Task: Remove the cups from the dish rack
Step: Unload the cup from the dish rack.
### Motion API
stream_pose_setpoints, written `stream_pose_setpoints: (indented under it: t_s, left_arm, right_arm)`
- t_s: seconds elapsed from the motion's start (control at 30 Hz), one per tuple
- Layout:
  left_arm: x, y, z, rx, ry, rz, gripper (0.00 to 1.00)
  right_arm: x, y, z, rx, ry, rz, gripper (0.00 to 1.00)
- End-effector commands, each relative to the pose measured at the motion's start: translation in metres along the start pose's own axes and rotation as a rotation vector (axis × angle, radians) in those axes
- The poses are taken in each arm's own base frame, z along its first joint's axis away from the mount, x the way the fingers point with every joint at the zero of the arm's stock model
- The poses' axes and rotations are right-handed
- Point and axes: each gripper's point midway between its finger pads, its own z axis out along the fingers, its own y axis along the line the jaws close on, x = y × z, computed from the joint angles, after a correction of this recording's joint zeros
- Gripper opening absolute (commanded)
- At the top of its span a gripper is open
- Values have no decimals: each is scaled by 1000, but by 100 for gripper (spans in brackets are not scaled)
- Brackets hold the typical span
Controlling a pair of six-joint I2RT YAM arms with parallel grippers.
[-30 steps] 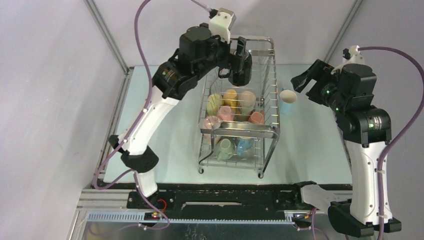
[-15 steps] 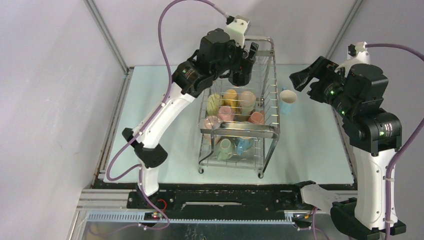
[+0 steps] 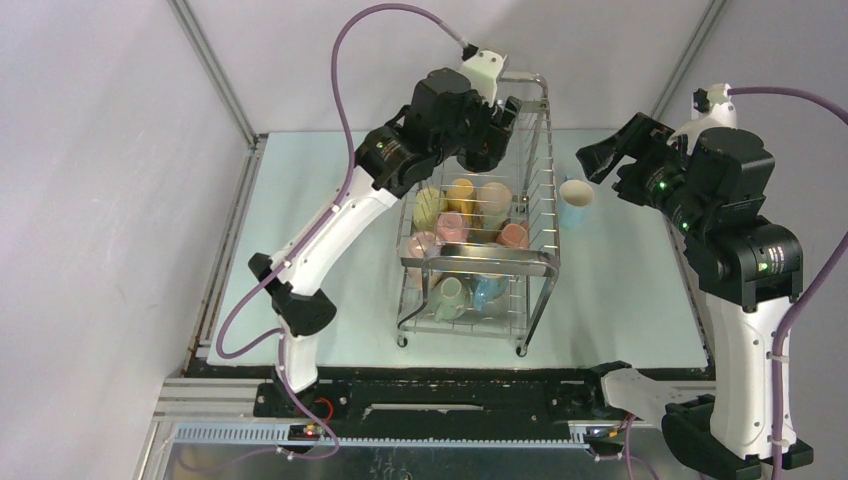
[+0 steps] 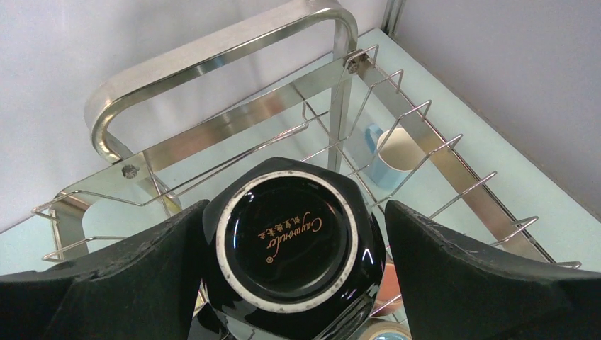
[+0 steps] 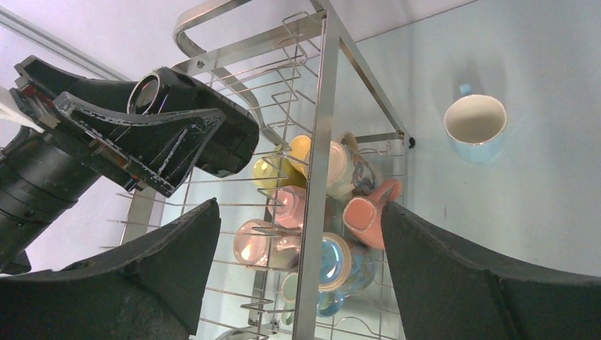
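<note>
The chrome wire dish rack (image 3: 530,262) stands mid-table with several cups in it: yellow (image 3: 430,205), orange (image 3: 462,190), cream (image 3: 493,200), pink (image 3: 450,226), green (image 3: 450,295) and blue (image 3: 488,290) on the lower tier. At the rack's far end a black cup (image 4: 287,241) sits upside down. My left gripper (image 4: 294,212) is open and straddles it, with a small gap showing at the right finger (image 4: 453,269). A light blue cup (image 3: 575,203) stands upright on the table right of the rack. My right gripper (image 3: 600,160) hovers open above it, holding nothing.
The rack's looped end handle (image 4: 212,60) rises just behind the black cup. Wire prongs (image 4: 453,152) line the rack's right side. Grey walls and frame posts (image 3: 215,75) close in the back of the pale table (image 3: 330,280).
My left gripper has swung right and come down around the black cup. The right arm rose a little, then stayed still. No cup has shifted.
</note>
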Motion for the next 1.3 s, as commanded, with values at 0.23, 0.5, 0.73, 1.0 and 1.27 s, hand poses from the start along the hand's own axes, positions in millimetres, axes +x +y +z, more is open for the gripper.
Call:
stream_pose_setpoints:
  t_s: [0.23, 0.5, 0.73, 1.0, 1.27]
  left_arm:
    - [-7, 1, -11, -6, -17, -8, 66]
    - [-50, 1, -42, 31, -124, -28, 16]
    - [-86, 2, -74, 58, -227, -89, 4]
    - [-130, 3, -114, 183, -352, -277, 0]
    - [-154, -2, -129, 378, -385, -485, 0]
  right_arm:
    - [-4, 6, -5, -24, -20, 6, 90]
    - [-2, 21, -4, -106, -21, -20, 91]
    - [-3, 40, -1, -207, -47, -31, 91]
    - [-5, 73, -3, -360, -52, -33, 91]
    - [5, 99, 10, -494, -14, -27, 91]
